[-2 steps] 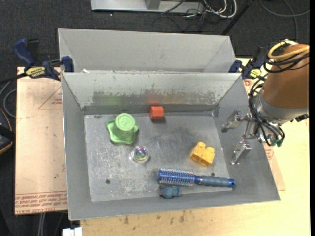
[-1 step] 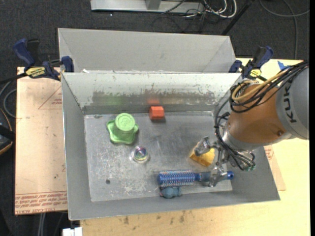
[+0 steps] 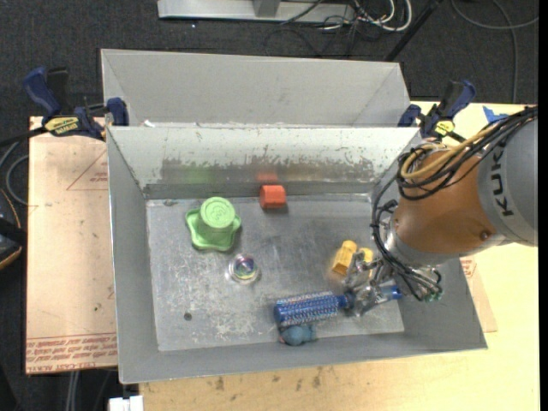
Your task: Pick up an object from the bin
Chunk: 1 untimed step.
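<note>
My gripper [image 3: 368, 291] is low in the bin's right front part, under the orange cover. It sits at the right end of a blue bristly brush-like piece [image 3: 306, 308] that lies flat along the front. A small yellow block [image 3: 344, 258] lies just up and left of the gripper, close to it. Whether the gripper touches either thing cannot be made out. A small blue-grey lump [image 3: 297, 336] rests against the front wall, right under the blue piece.
A green flower-shaped cap [image 3: 213, 223] lies at the left back. A red cube [image 3: 273, 196] sits against the back wall. A small shiny round thing [image 3: 244, 269] is left of centre. The arm and its cables cover the bin's right side.
</note>
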{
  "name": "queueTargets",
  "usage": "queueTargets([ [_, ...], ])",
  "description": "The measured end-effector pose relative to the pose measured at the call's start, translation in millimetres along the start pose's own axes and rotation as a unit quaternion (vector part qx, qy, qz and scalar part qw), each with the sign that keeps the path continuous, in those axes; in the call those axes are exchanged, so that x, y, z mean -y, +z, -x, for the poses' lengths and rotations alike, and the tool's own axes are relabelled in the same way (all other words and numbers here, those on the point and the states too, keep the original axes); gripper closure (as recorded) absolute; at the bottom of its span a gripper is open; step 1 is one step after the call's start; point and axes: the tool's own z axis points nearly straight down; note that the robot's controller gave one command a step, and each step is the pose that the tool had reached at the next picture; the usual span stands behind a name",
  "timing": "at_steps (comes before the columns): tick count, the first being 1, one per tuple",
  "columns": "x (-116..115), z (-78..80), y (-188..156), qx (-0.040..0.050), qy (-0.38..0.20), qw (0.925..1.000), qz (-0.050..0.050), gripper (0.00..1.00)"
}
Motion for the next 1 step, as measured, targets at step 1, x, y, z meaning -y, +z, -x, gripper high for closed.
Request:
queueTargets([
  [1,44.2,13.4,-177.9,-0.0006,-0.031,0.9995,-0.001,1.00],
])
